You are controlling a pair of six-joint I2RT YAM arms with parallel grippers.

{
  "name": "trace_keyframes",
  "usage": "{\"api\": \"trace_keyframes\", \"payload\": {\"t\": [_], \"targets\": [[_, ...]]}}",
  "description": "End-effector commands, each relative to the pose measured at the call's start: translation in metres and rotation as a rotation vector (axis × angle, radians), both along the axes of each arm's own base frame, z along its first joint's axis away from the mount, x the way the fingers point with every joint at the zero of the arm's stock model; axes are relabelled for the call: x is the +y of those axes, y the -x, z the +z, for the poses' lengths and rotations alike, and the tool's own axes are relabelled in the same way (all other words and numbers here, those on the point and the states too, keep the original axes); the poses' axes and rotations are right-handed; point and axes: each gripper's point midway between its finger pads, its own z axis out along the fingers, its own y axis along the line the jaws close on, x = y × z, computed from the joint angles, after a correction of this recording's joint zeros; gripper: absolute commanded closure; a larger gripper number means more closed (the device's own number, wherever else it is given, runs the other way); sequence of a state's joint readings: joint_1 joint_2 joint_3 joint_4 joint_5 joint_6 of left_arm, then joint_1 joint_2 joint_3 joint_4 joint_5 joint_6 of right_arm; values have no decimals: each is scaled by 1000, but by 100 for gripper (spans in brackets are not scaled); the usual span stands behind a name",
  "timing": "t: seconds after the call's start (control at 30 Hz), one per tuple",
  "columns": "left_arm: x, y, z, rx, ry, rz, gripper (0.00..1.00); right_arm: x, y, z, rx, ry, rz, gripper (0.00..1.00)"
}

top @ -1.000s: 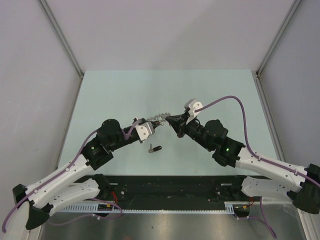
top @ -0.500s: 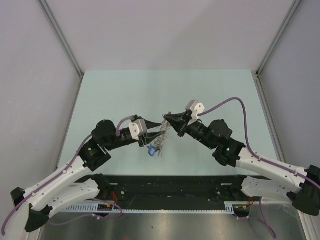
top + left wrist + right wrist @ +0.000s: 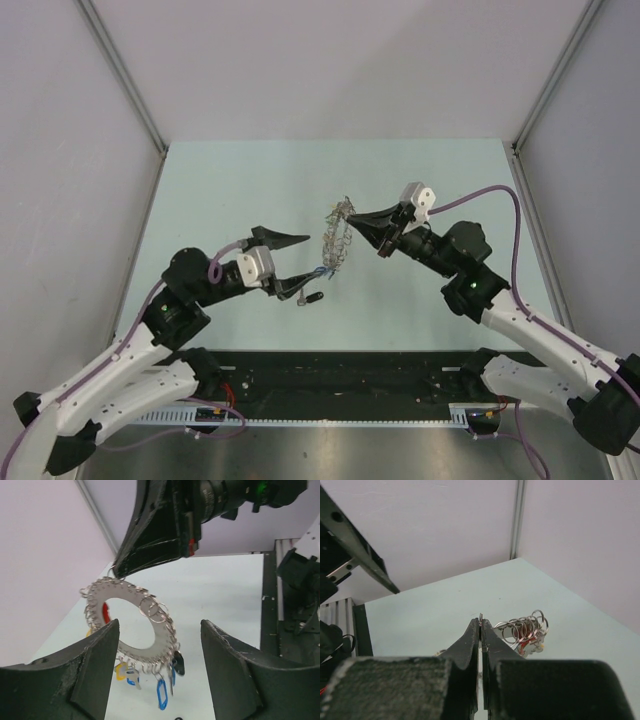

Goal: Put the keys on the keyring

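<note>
The large silver metal keyring (image 3: 161, 630), fringed all round with small split rings, hangs in the air above the pale green table (image 3: 220, 190), held only at its top edge by the right gripper (image 3: 481, 627), whose black jaws are pressed tight together on the rim. Small silver keys with coloured plastic heads (image 3: 161, 697), blue, yellow, red and one black, dangle from the lower arc of the keyring. The left gripper (image 3: 305, 267) stands just beside the keyring on the side away from the right gripper, its jaws spread wide and gripping nothing, so that in the left wrist view the keyring shows between its two fingers. A loose key with a black head (image 3: 312, 296) lies flat on the table below the keyring, close to the left gripper's lower finger. The keyring looks light and stiff but slippery, and with one pinch point it will likely swing and turn, its hanging keys shifting the balance. A second hold is best taken on a bare stretch of rim, not on the loose split rings. The flat key is probably hard to lift off the table; its thicker plastic head seems the surest place to grip
</note>
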State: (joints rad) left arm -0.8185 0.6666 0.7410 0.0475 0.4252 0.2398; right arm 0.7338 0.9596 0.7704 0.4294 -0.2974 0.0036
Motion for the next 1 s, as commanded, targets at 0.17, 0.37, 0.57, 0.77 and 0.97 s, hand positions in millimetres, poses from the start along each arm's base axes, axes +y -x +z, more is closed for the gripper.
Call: {"api": "trace_keyframes", "payload": {"t": [0.17, 0.37, 0.57, 0.77, 0.97], "targets": [[2, -39, 33, 10, 78, 12, 31, -4, 25, 34, -114, -61, 201, 100], [-5, -36, 34, 63, 61, -98, 33, 0, 29, 29, -106, -53, 283, 100], [-10, -33, 38, 78, 57, -157, 39, 3, 31, 26, -109, -46, 324, 100], [-14, -38, 40, 93, 49, -165, 50, 8, 35, 25, -106, -40, 377, 100], [-16, -41, 35, 114, 35, -168, 61, 11, 35, 24, -105, -38, 396, 100]]}}
